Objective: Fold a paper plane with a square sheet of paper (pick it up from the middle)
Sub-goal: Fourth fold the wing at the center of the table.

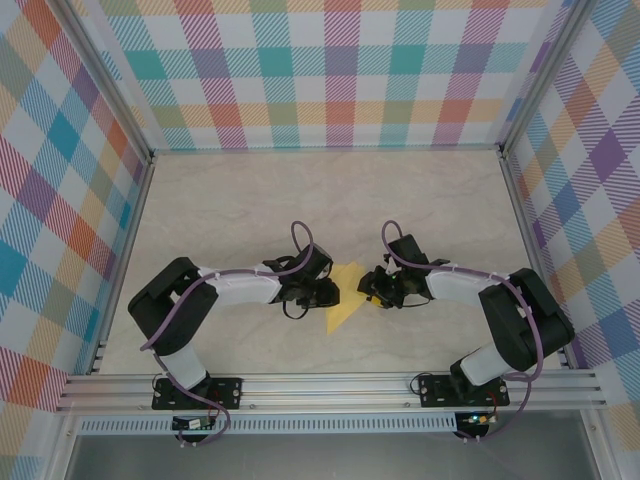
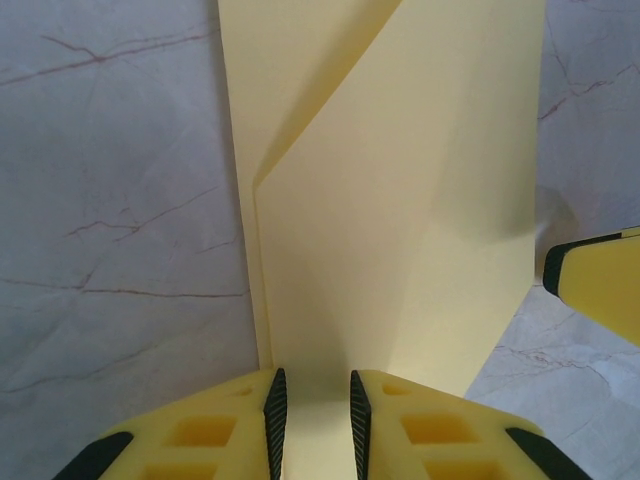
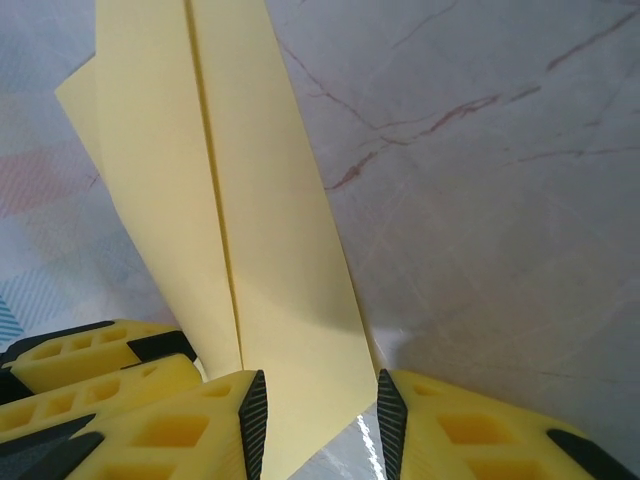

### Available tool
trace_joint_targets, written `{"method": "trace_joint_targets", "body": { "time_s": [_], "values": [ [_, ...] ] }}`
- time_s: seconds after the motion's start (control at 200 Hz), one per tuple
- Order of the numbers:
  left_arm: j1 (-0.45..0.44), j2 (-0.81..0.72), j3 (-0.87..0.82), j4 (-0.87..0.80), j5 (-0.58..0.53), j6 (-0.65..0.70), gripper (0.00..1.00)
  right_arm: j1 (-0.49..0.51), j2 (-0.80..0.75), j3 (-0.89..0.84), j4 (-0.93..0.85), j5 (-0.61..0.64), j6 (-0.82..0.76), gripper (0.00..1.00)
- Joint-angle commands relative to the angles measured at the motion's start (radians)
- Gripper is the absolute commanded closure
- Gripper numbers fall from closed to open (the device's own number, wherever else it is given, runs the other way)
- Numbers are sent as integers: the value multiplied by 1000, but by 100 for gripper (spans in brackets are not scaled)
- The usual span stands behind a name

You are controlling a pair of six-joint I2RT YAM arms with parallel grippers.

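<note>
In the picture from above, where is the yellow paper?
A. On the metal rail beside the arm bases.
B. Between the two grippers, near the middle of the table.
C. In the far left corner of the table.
B: the yellow paper sits between the left gripper and the right gripper, and both grippers point toward it.

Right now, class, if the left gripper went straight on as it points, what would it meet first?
The left gripper would meet the yellow paper first; its near edge lies between its jaws. Beyond, probably the right gripper, though depth is unclear.
</note>
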Motion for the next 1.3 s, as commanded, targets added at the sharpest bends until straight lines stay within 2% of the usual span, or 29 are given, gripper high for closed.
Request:
{"method": "trace_joint_targets", "body": {
  "time_s": [0.0,0.115,0.265,0.4,0.615,0.985,1.09,1.295],
  "values": [
    [9,18,8,5,22,16,74,9,23,-20,38,-26,25,63],
    [9,21,0,0,17,14,75,11,30,-22,58,-38,39,64],
    [10,18,-11,0,17,11,75,14,12,-19,22,3,33,64],
    [10,21,-27,6,25,11,75,17,50,-10,81,-53,42,66],
    [9,18,-53,26,22,-8,75,18,2,-7,124,-63,72,65],
    [10,11,-53,24,6,-18,75,18,7,48,31,-15,32,61],
    [11,5,-54,17,-1,-25,75,18,2,44,-26,29,37,61],
    [15,16,-59,6,-11,-45,76,21,-37,-2,-40,33,53,60]
  ]
}}
